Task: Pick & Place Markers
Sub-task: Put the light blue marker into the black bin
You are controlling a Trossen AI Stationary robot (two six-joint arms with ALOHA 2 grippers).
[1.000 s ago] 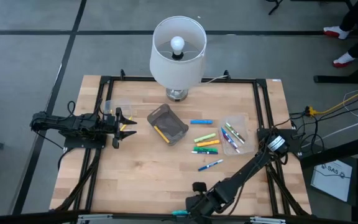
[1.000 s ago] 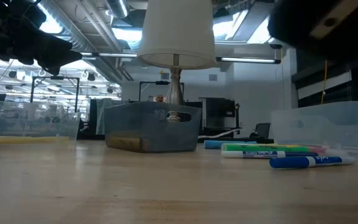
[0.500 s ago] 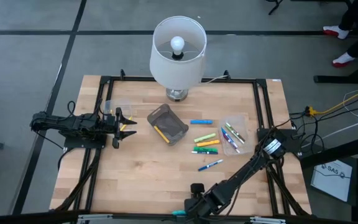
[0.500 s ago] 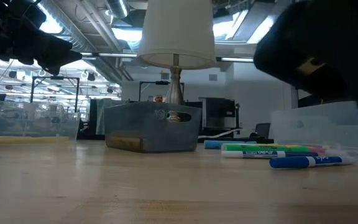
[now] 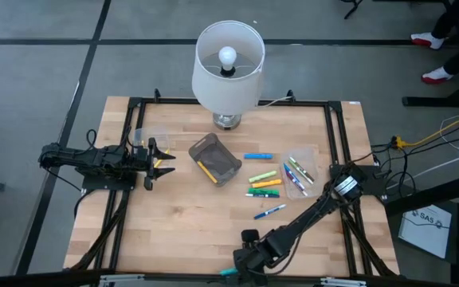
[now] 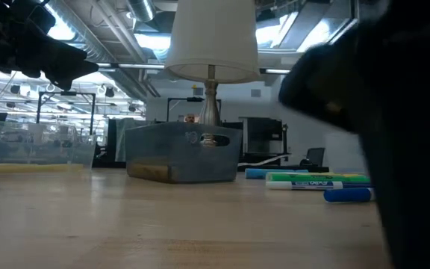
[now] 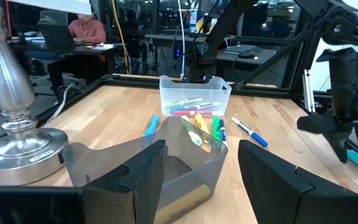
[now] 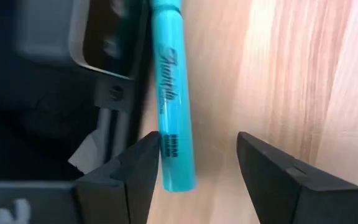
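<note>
A cyan marker (image 8: 171, 93) lies at the table's near edge (image 5: 228, 272), along the dark frame rail. My right gripper (image 8: 197, 174) is open above it, slanting down; the marker's end shows between the fingers, close beside one finger (image 8: 143, 167). More markers (image 5: 263, 182) lie loose mid-table, with a blue one (image 5: 269, 212) nearer. A grey bin (image 5: 215, 158) holds a yellow marker. A clear tray (image 5: 300, 171) holds several markers. My left gripper (image 5: 162, 159) waits open at the table's left, pointing level at the bin (image 7: 185, 155).
A white-shaded lamp (image 5: 228, 68) stands at the far edge, behind the bin. A clear container (image 5: 148, 137) sits by my left gripper. Black frame rails (image 5: 333, 135) run around the tabletop. Bare wood (image 5: 182, 223) lies at the near left.
My right gripper has sunk toward the table and drifted a little toward the left along the near edge. In the low view the arm now fills the right side and hides part of the blue marker.
</note>
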